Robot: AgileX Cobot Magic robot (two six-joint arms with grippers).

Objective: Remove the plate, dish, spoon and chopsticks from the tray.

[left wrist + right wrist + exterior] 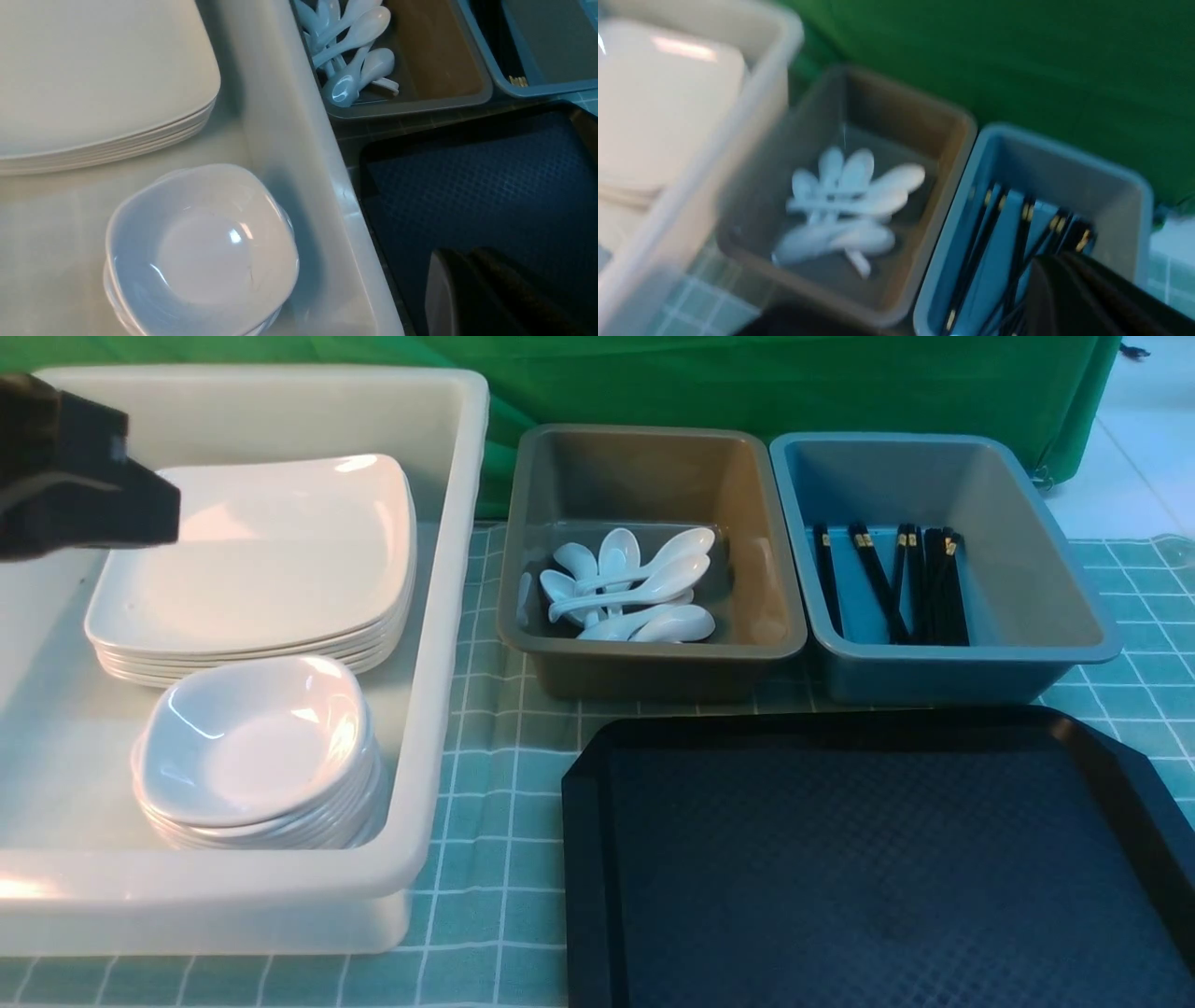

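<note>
Tray (868, 868): you can see it lying bare on the checked cloth of the counter (485, 775), its black textured surface carrying nothing at all. Your plates (271, 560) are stacked in the far part of the big white bin (448, 616) on your left, and a pile of small rounded dishes (252, 747) sits in the same bin, nearer to you. The spoons (630, 588) lie heaped in the grey bin (653, 663) just beyond the tray's left end. The chopsticks (896, 583) lie side by side in the blue bin (962, 658), which stands touching the grey one on its right.

Your left gripper (140, 504) hangs over the white bin, by the far left corner of the plate stack; its jaws are closed and hold nothing. Your right gripper (1083, 298) shows only in its own wrist view, blurred, as a dark shape above the blue bin and the chopsticks. It too is closed and empty. In the front view your right arm does not appear.
</note>
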